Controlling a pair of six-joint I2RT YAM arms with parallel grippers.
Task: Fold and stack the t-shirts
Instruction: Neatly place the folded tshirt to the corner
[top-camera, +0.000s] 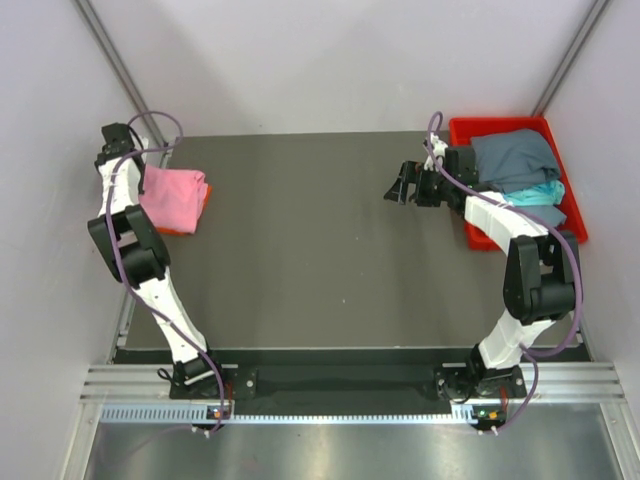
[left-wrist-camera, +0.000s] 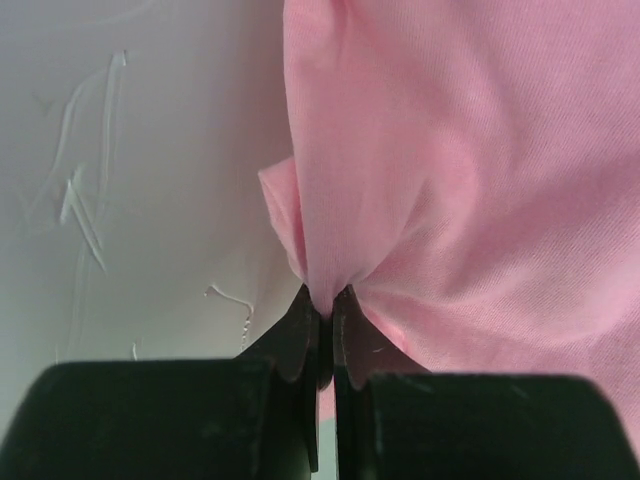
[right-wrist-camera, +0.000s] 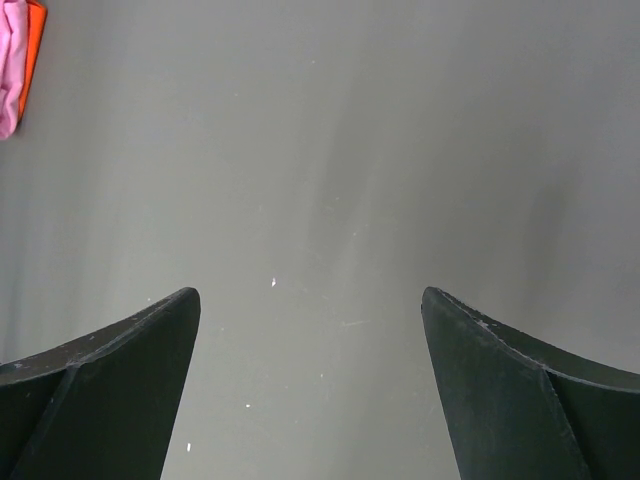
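Slippage looks the risk, since the left gripper (left-wrist-camera: 322, 300) is clenched on only a small pucker of the soft light pink cloth t-shirt (left-wrist-camera: 450, 200), which rests on a bright orange cloth t-shirt (top-camera: 176, 230) at the far-left edge of the dark table (top-camera: 320, 260), while the right gripper (right-wrist-camera: 310, 295) hangs wide, holding nothing.

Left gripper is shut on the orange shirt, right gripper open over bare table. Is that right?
Not quite. The left gripper is shut on the pink shirt, not the orange shirt, as the left wrist view shows. The right gripper is open over bare table, as you said.
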